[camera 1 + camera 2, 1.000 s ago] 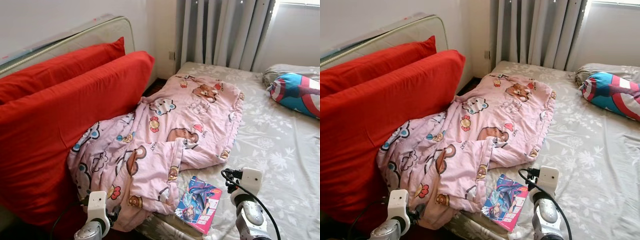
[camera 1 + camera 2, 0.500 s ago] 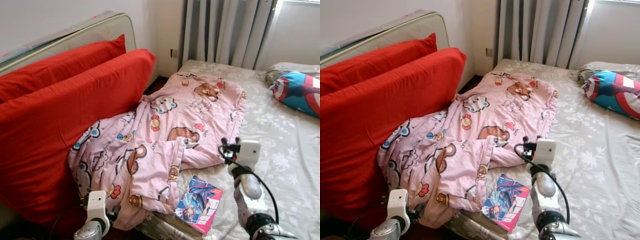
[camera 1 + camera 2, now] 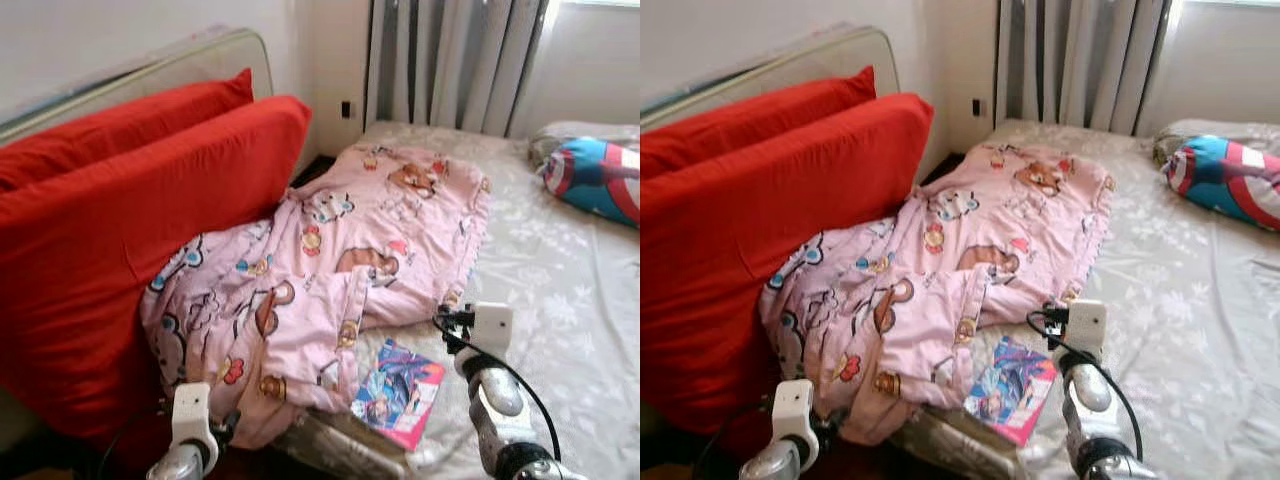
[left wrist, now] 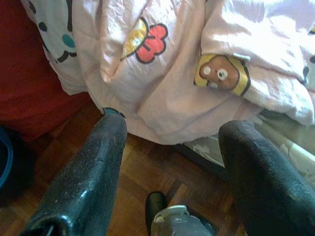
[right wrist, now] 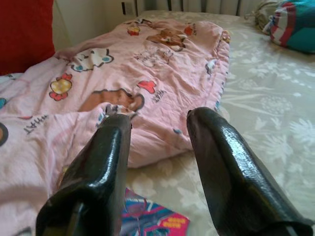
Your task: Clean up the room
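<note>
**Right gripper open above the bed, next to the quilt**

My right gripper [image 5: 157, 123] is raised over the bed, with its two black fingers [image 5: 224, 162] spread apart and nothing between them. It points toward the near edge of the pink cartoon-print quilt [image 3: 340, 260], just above the colourful comic book with a pink border [image 3: 402, 393] that lies on the sheet close to the bed's edge. My left gripper [image 4: 170, 128] hangs low beside the bed, also released and holding nothing; it looks at the lower fold of the quilt, which hangs over the mattress side above the brown wooden parquet floor [image 4: 147, 167].

The quilt is crumpled and spreads across the grey floral bedsheet [image 3: 570, 290], with one side lying against the two large red cushions [image 3: 130, 230] that lean on the headboard. A blue, red and white round-pattern pillow [image 3: 598, 180] rests at the far side of the bed, well apart from the quilt. Grey curtains [image 3: 450, 60] hang behind.
</note>
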Available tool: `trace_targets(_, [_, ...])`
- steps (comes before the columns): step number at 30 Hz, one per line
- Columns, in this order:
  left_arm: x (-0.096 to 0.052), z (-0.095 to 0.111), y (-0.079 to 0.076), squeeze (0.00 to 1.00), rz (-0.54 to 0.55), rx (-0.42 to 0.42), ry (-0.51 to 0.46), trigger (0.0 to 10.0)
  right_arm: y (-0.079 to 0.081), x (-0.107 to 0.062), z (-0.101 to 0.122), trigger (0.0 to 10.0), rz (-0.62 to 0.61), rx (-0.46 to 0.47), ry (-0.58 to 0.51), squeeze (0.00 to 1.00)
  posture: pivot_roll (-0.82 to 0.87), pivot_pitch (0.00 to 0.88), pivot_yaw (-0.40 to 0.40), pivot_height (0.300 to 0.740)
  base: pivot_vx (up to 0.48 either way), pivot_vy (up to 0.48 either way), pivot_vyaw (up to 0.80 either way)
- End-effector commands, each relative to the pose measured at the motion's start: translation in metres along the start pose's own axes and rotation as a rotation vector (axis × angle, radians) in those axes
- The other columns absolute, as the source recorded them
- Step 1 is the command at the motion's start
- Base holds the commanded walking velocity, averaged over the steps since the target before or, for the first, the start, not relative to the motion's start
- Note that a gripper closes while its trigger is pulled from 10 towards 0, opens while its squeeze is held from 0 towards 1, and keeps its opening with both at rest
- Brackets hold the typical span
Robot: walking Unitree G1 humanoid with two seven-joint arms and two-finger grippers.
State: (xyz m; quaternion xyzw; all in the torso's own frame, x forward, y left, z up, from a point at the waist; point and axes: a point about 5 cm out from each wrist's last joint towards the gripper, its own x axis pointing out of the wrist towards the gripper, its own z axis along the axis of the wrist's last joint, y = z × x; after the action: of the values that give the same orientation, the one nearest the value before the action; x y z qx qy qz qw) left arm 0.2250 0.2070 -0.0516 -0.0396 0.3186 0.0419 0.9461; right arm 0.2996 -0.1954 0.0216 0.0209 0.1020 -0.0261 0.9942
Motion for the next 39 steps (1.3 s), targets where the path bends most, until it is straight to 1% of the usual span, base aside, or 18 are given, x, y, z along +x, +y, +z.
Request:
trace_targets(1, [-0.001,-0.001,0.001,0.00,0.015,-0.021,-0.009,10.0,0.000,0.000,-0.002,10.0,0.008,0.001,0.017,0.00,0.01,0.000,0.050,0.671,0.000,0.000,0.00])
trace_targets(5, [-0.004,0.000,0.003,0.00,0.049,-0.061,-0.081,10.0,0.003,0.005,0.008,10.0,0.032,0.000,-0.020,0.00,0.02,0.000,0.032,0.671,0.000,0.000,0.00])
trace_targets(11, [-0.009,-0.002,0.004,0.00,0.051,-0.082,-0.151,10.0,0.003,0.006,0.010,10.0,0.051,-0.007,-0.026,0.00,0.05,0.000,0.004,0.671,0.000,0.000,0.00])
trace_targets(12, [-0.011,-0.003,0.004,0.00,0.046,-0.058,-0.172,10.0,0.004,0.006,0.012,10.0,0.065,-0.006,-0.034,0.00,0.05,0.000,-0.004,0.671,0.000,0.000,0.00])
trace_targets(14, [-0.012,-0.003,0.004,0.00,0.040,-0.035,-0.182,10.0,0.005,0.006,0.012,10.0,0.075,-0.008,-0.039,0.00,0.05,0.000,-0.006,0.671,0.000,0.000,0.00])
trace_targets(17, [-0.016,-0.007,0.005,0.00,0.045,-0.055,-0.209,10.0,0.009,0.005,0.011,10.0,0.097,-0.018,-0.048,0.00,0.06,0.000,-0.028,0.671,0.000,0.000,0.00])
trace_targets(20, [-0.018,-0.008,0.006,0.00,0.039,-0.033,-0.228,10.0,0.011,0.003,0.009,10.0,0.111,-0.018,-0.051,0.00,0.08,0.000,-0.040,0.671,0.000,0.000,0.00])
trace_targets(24, [-0.022,-0.011,0.007,0.00,0.037,-0.049,-0.254,10.0,0.016,0.003,0.011,10.0,0.132,-0.018,-0.079,0.00,0.08,0.000,-0.045,0.671,0.000,0.000,0.00])
trace_targets(29, [-0.031,-0.021,0.008,0.00,0.018,0.003,-0.271,10.0,0.019,0.000,0.017,10.0,0.157,-0.029,-0.141,0.00,0.08,0.000,-0.048,0.671,0.000,0.000,0.00])
trace_targets(31, [-0.034,-0.026,0.009,0.00,0.029,0.014,-0.266,10.0,0.020,-0.003,0.014,10.0,0.161,-0.028,-0.144,0.00,0.09,0.000,-0.055,0.671,0.000,0.000,0.00])
trace_targets(32, [-0.028,0.003,0.006,0.00,0.019,0.045,-0.401,10.0,0.022,-0.005,0.012,10.0,0.166,-0.025,-0.141,0.00,0.10,0.000,-0.058,0.671,0.000,0.000,0.00])
trace_targets(33, [-0.025,0.025,0.003,0.00,0.011,0.065,-0.504,10.0,0.024,-0.006,0.011,10.0,0.170,-0.024,-0.140,0.00,0.10,0.000,-0.058,0.671,0.000,0.000,0.00])
trace_targets(34, [-0.021,0.057,0.000,0.00,0.006,0.094,-0.617,10.0,0.026,-0.007,0.010,10.0,0.174,-0.023,-0.141,0.00,0.11,0.000,-0.058,0.671,0.000,0.000,0.00])
trace_targets(35, [-0.021,0.093,-0.002,0.00,0.000,0.125,-0.729,10.0,0.030,-0.009,0.008,10.0,0.185,-0.019,-0.142,0.00,0.13,0.000,-0.061,0.671,0.000,0.000,0.00])
trace_targets(36, [-0.024,0.103,-0.003,0.00,-0.017,0.118,-0.782,10.0,0.033,-0.009,0.006,10.0,0.190,-0.014,-0.135,0.00,0.13,0.000,-0.061,0.671,0.000,0.000,0.00])
trace_targets(37, [-0.024,0.103,-0.003,0.00,-0.017,0.118,-0.782,10.0,0.033,-0.009,0.006,10.0,0.190,-0.014,-0.135,0.00,0.13,0.000,-0.061,0.671,0.000,0.000,0.00])
trace_targets(38, [-0.022,0.106,0.003,0.00,0.087,0.381,-0.711,10.0,0.036,-0.010,0.004,10.0,0.193,-0.007,-0.123,0.00,0.15,0.005,-0.058,0.671,0.000,0.000,0.00])
trace_targets(39, [-0.021,0.107,0.008,0.00,0.130,0.484,-0.681,10.0,0.039,-0.010,0.002,10.0,0.199,-0.002,-0.114,0.00,0.16,0.012,-0.052,0.671,0.000,0.000,0.00])
